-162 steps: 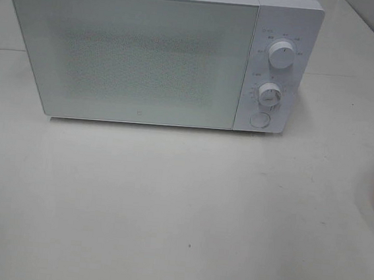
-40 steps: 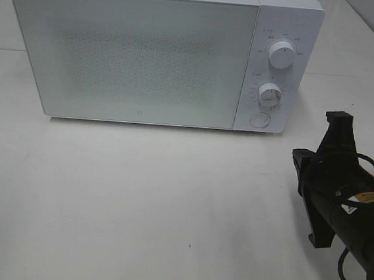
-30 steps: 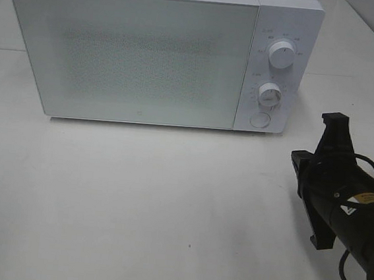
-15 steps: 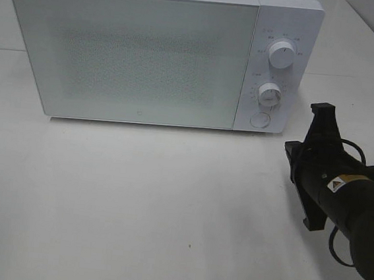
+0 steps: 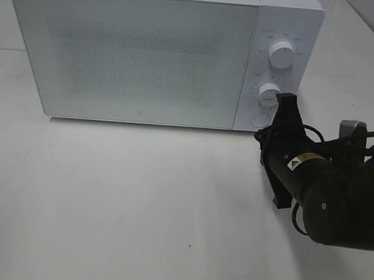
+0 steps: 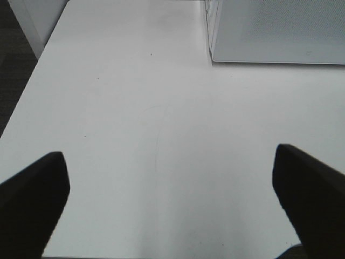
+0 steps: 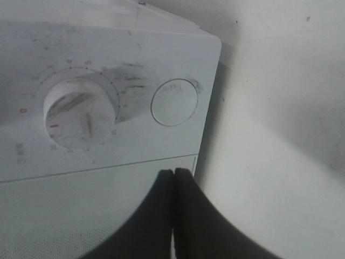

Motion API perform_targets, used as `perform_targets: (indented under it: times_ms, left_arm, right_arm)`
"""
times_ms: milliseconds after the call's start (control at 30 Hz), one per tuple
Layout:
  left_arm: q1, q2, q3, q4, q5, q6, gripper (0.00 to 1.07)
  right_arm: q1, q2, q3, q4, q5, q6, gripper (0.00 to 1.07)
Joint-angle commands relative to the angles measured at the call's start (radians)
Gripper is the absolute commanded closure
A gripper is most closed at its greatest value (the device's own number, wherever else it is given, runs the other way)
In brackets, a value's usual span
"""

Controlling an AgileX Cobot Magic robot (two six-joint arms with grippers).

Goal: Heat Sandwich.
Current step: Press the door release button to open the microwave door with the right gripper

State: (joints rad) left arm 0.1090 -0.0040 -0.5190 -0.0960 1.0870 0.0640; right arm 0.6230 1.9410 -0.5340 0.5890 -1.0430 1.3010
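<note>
The sandwich is out of view. A white microwave [image 5: 129, 55] stands at the back of the table with its door closed; the left wrist view catches its lower corner [image 6: 275, 32]. My right gripper [image 5: 264, 135] is shut and empty, right in front of the control panel. Its tips [image 7: 173, 174] sit close below the round button [image 7: 174, 102] by the door's edge, and I cannot tell whether they touch the panel. My left gripper [image 6: 168, 155] hangs open over bare table in front of the microwave's left end.
Two white dials are on the panel, the upper [image 5: 282, 54] and the lower [image 5: 269, 93], the lower also close up as a dial [image 7: 80, 116]. The right arm's black body [image 5: 333, 200] fills the table's right side. The table's left edge [image 6: 32, 86] drops to a dark floor.
The right arm came in from the right and moved left and forward, from the open table up to the microwave's control panel. Its jaws stayed shut. The microwave has not moved.
</note>
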Motion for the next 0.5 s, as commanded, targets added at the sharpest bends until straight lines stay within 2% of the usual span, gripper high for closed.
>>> perform_targets:
  times_ms: [33,267,500]
  left_arm:
    - [0.002,-0.017,0.001,0.001,-0.015,-0.001,0.09]
    - [0.002,-0.017,0.001,0.001,-0.015,-0.001,0.09]
    - [0.002,-0.017,0.001,0.001,-0.015,-0.001,0.09]
  right_arm:
    - [-0.032,0.029,-0.047,-0.034,0.002,0.016,1.07]
    - [-0.075,0.072,-0.114,-0.095,0.016,0.035,1.07]
    - [-0.077,0.110,-0.164,-0.090,0.056,0.047,1.07]
